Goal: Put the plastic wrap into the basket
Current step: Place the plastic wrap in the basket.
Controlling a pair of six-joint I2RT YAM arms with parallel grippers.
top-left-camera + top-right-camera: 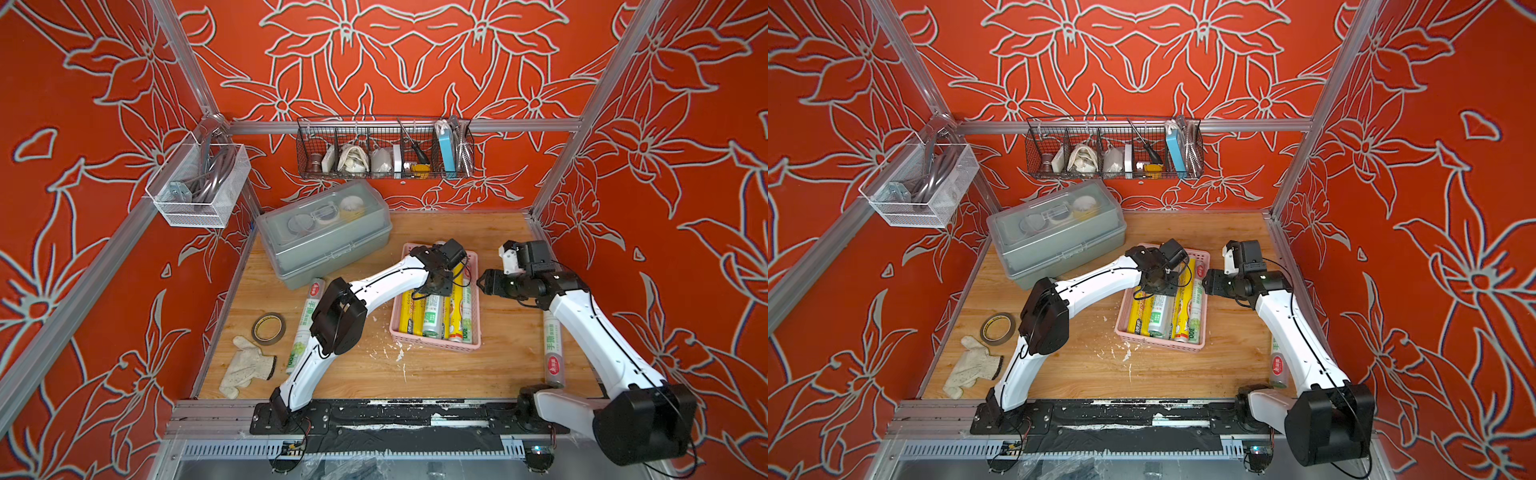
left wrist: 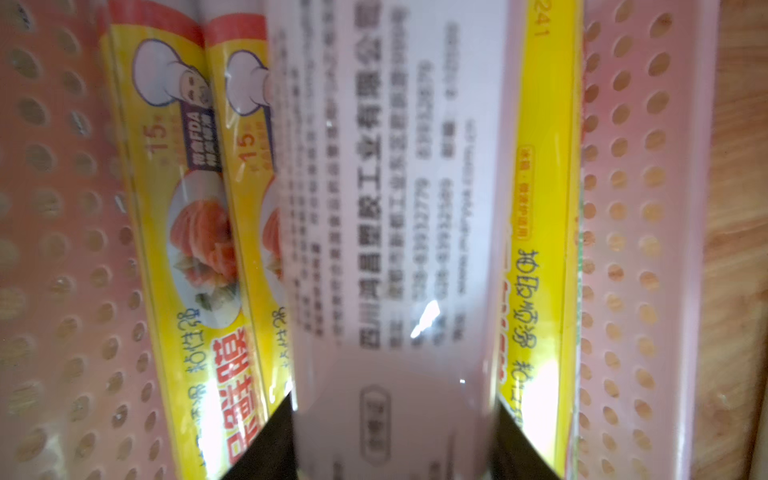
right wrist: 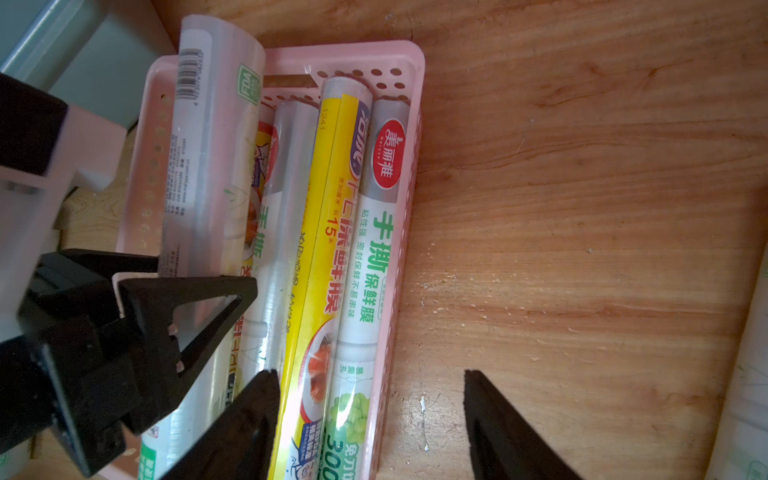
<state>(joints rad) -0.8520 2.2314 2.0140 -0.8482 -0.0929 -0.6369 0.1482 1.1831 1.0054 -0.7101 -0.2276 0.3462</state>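
Plastic wrap, a long glossy white roll with grey print [image 2: 395,208], is pinched in my left gripper [image 2: 392,415], tilted above the yellow and silver rolls [image 1: 432,320] lying in the shallow pink perforated plastic basket [image 1: 436,344]. My right gripper [image 3: 368,376] hangs spread and empty beside the basket. I should level the roll with its neighbours, lower until it rests, then release; its far end seems to overhang the rim, though blur leaves me unsure. Two loose rolls [image 1: 303,332] lie on the wooden desk [image 1: 415,374].
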